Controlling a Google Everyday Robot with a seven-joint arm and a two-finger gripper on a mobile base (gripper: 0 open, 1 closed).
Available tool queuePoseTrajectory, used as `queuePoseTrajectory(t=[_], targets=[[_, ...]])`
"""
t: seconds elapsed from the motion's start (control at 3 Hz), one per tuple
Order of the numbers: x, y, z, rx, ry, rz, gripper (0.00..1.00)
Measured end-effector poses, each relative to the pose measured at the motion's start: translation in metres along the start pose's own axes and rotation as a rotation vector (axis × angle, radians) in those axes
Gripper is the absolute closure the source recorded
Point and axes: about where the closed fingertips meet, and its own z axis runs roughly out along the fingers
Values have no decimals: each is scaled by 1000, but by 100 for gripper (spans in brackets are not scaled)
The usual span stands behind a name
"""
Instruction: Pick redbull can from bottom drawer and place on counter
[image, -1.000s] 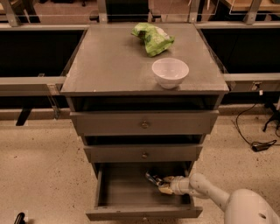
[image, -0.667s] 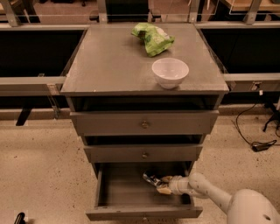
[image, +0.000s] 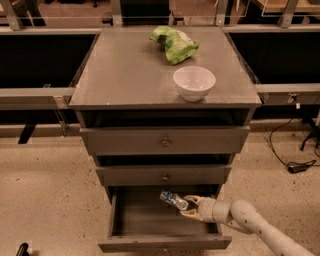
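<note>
The bottom drawer (image: 145, 220) is pulled open below two shut grey drawers. The redbull can (image: 173, 199) is held tilted above it, near the back right, its silver-and-blue side showing. My gripper (image: 186, 207) reaches in from the right on a pale arm (image: 250, 222), its fingers on either side of the can's right end. The counter (image: 130, 70) is the flat grey cabinet top above.
A white bowl (image: 194, 82) stands at the counter's right front. A crumpled green bag (image: 173, 43) lies at the back right. A black cable (image: 295, 165) lies on the speckled floor to the right. Dark shelving runs along both sides.
The gripper and the can have risen well up from the drawer's floor. The can now looks lifted and tilted at the gripper's tips.
</note>
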Motion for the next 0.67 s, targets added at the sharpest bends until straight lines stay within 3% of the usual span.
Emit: queuePoseTrajectory(t=[0.33,0.67], targets=[[-54,16,-42,48,-80,-184,100],[-106,16,-88,88,-63,-350,100]])
